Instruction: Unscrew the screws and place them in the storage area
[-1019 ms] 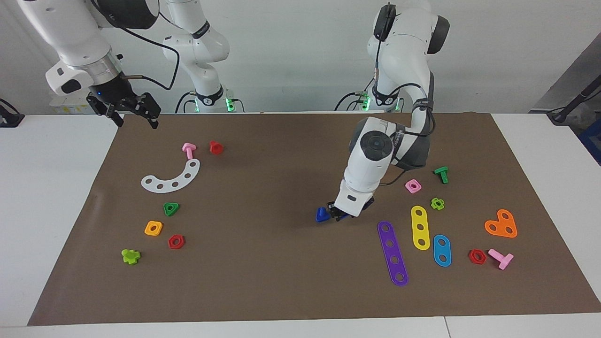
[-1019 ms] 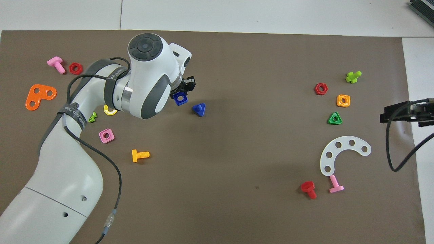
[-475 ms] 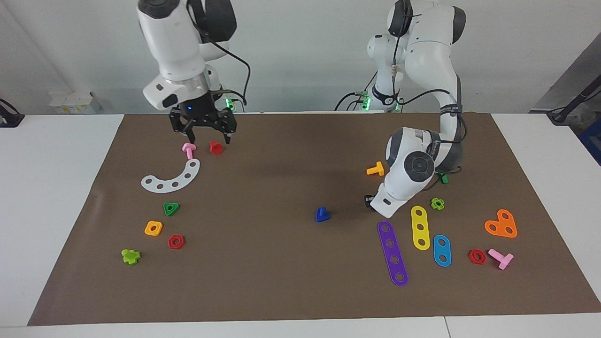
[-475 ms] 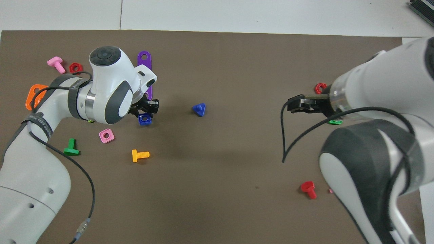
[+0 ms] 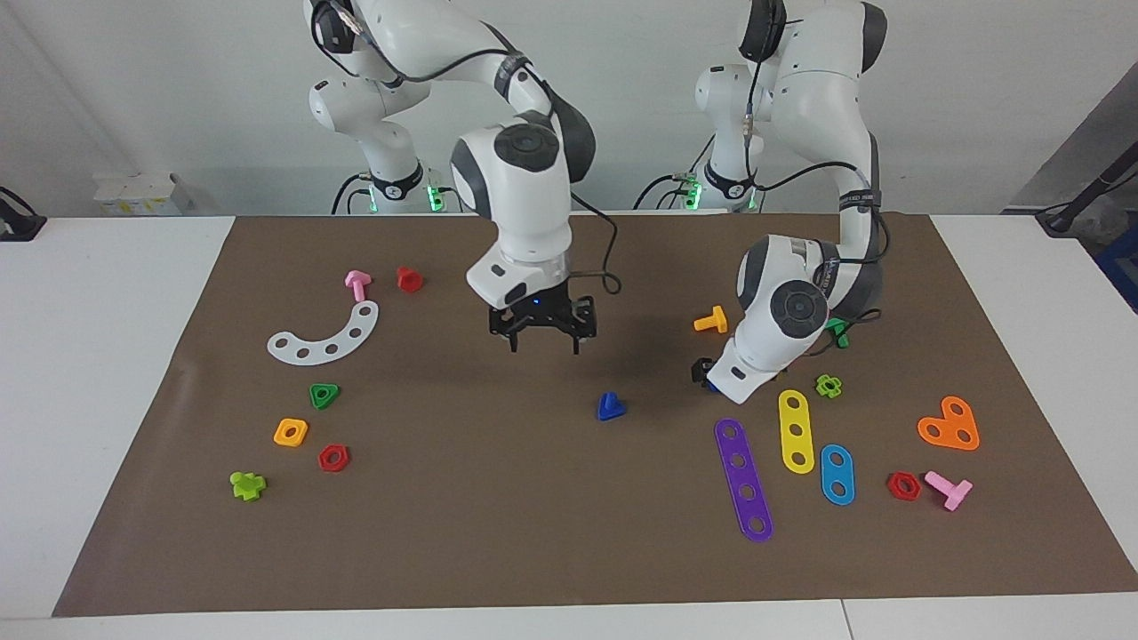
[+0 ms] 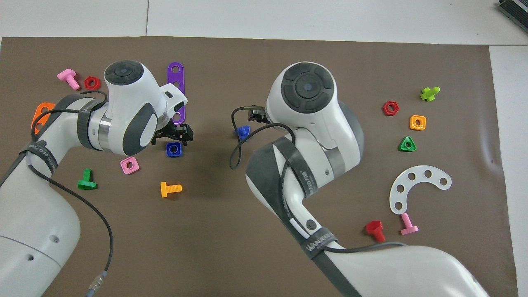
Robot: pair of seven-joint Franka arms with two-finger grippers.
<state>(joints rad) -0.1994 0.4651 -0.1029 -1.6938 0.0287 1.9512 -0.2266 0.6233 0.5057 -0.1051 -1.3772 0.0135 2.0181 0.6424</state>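
While grippers (image 5: 543, 343) hover, bolt (image 5: 610, 407) lies unobstructed

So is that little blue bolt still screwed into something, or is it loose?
Loose. The blue bolt rests alone on the brown mat, head down and stub up; the blue square nut lies apart, and no tool touches the bolt.

A robotics lab is indicated: two white Franka arms (image 5: 524, 187) are mounted at a white table (image 5: 107, 373) against a bare pale wall, a brown paper mat (image 5: 498, 516) is spread over it, and cables are trailed from lit controllers
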